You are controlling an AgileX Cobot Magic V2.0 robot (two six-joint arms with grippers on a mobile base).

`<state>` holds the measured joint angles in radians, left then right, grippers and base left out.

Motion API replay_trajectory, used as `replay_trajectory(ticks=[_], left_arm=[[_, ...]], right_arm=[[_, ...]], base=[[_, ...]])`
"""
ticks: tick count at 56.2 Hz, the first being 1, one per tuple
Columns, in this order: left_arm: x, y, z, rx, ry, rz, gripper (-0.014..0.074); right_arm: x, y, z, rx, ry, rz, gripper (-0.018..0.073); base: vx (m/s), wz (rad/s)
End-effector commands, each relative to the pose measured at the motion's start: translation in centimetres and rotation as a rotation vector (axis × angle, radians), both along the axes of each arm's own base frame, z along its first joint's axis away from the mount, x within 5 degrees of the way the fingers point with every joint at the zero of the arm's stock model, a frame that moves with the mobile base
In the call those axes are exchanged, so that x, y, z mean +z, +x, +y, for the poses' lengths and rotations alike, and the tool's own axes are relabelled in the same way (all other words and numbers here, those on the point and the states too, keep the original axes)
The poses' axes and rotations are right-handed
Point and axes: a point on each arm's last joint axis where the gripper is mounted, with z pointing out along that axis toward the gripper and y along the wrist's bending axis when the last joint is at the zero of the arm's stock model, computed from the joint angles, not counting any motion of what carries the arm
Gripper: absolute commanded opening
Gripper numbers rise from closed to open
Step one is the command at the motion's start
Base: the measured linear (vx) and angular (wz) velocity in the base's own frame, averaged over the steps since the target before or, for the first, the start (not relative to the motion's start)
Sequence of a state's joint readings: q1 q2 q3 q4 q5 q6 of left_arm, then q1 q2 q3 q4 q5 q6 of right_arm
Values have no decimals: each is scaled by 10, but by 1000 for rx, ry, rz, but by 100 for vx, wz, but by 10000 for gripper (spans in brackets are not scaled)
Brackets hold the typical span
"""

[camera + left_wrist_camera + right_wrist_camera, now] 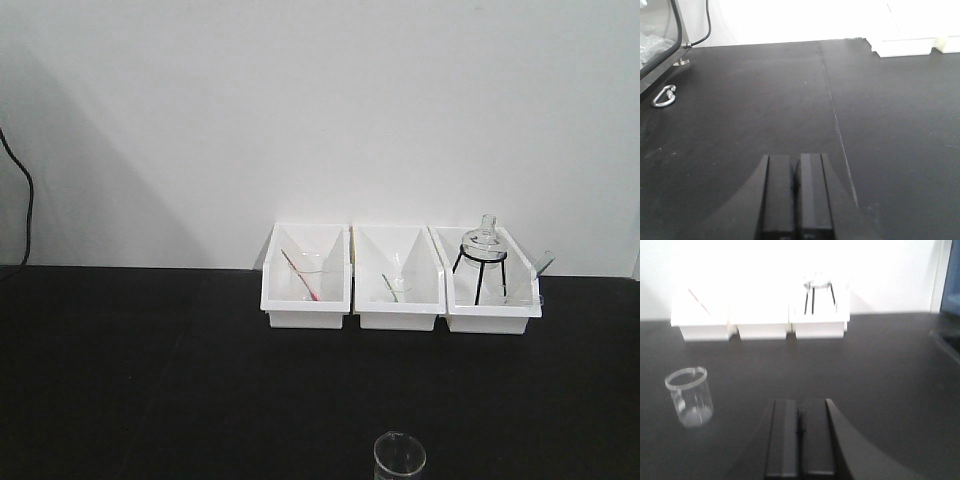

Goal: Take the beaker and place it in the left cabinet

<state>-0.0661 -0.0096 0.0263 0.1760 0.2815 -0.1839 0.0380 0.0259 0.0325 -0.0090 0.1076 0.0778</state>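
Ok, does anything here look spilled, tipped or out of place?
Nothing spilled or tipped. A silver metal carabiner lies loose on the black tabletop, far left, and the small clear glass beaker stands upright alone, outside the white bins.

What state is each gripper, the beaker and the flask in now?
Left gripper: shut, empty.
Right gripper: shut, empty.
Beaker: upright on the black table, empty, not held.
Round flask: upright on its black tripod, inside the rightmost white bin.
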Motion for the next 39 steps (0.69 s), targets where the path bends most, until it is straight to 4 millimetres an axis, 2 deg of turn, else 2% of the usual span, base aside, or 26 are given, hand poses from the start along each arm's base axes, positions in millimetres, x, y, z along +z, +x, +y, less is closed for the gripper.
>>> replay_trajectory(ticks=[1,11,19,28,39], left_arm=[[12,0,-2,-21,-12,-109,4],[12,0,-2,-21,-12,-109,4],[12,0,-2,-21,-12,-109,4],[12,0,-2,-21,-12,-109,4],[12,0,-2,-21,-12,-109,4]], right_arm=[[18,1,0,-4,8,-198,-8],[36,-1,0,-1,17,-365,-8],[49,6,0,1,20,-285,-8],[62,23,1,0,2,-206,-1],[51,48,2,2,-17,-54,12]], base=[[0,0],[0,0],[0,0],[0,0],[0,0]])
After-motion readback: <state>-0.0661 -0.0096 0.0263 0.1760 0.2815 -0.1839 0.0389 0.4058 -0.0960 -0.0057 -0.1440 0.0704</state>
